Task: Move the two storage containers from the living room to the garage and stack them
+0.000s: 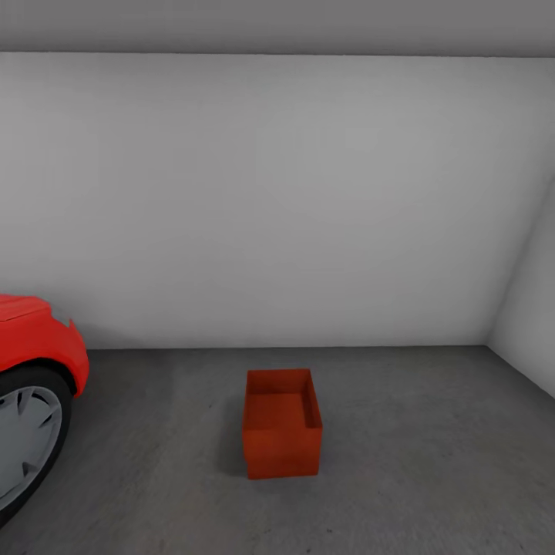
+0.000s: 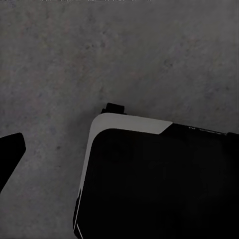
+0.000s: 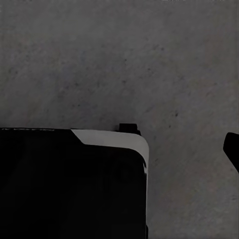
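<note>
One storage container (image 1: pixel 282 424) sits open-topped on the garage floor (image 1: pixel 401 462), near the red car (image 1: pixel 35 339); we cannot tell our grippers' state. Driving closer, our base (image 2: pixel 159 179) could nudge the bin askew

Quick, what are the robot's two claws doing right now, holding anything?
Left gripper: cannot be told; its wrist view shows grey floor and the robot's dark base.
Right gripper: cannot be told either; same kind of view.
</note>
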You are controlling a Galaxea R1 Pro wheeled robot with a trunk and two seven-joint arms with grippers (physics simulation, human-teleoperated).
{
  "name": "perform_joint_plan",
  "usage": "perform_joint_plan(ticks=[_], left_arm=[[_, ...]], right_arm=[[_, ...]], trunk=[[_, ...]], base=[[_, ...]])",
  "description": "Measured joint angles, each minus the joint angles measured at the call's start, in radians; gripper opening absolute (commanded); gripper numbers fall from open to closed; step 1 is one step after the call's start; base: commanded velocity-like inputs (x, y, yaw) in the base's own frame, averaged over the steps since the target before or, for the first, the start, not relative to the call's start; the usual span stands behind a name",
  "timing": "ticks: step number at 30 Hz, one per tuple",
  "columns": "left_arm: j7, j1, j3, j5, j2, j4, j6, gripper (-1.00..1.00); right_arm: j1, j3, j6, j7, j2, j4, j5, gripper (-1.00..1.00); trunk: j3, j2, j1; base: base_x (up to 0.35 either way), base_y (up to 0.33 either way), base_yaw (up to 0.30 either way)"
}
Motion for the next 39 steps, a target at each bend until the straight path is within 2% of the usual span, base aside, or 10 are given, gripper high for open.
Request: perform_joint_plan(ticks=[31, 39], left_arm=[[0.000, 0.000, 0.000, 0.000, 0.000, 0.000, 0.000, 1.00], [0.000, 0.000, 0.000, 0.000, 0.000, 0.000, 0.000, 1.00]], right_arm=[[0.000, 0.000, 0.001, -0.004, 0.006, 0.000, -0.002, 1.00], [0.000, 0.001, 0.000, -0.006, 0.017, 0.000, 0.000, 1.00]], trunk=[[0.000, 0.000, 0.000], [0.000, 0.000, 0.000]], base=[[0.000, 0.000, 0.000], [0.000, 0.000, 0.000]])
